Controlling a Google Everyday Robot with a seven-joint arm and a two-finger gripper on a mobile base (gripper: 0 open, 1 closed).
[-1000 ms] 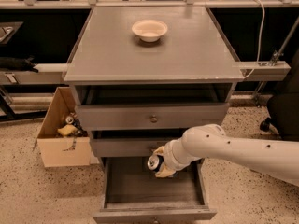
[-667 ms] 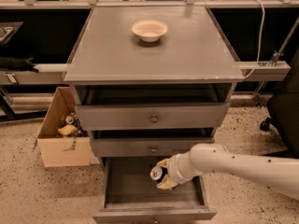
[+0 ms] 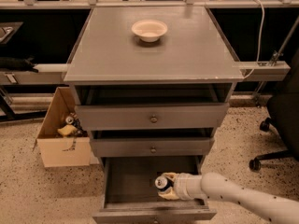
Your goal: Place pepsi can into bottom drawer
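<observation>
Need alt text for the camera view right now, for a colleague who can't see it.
The end effector holds the pepsi can inside the open bottom drawer, toward its front right. A white bowl sits on the cabinet top; a cardboard box stands beside the cabinet.

Your arm (image 3: 243,203) comes in from the right of the bottom drawer (image 3: 128,183), slanting down, with the wrist over the drawer's open inside. Your gripper (image 3: 167,187) sits right of the drawer's centre, fingers clasped on the pepsi can (image 3: 161,182).
</observation>
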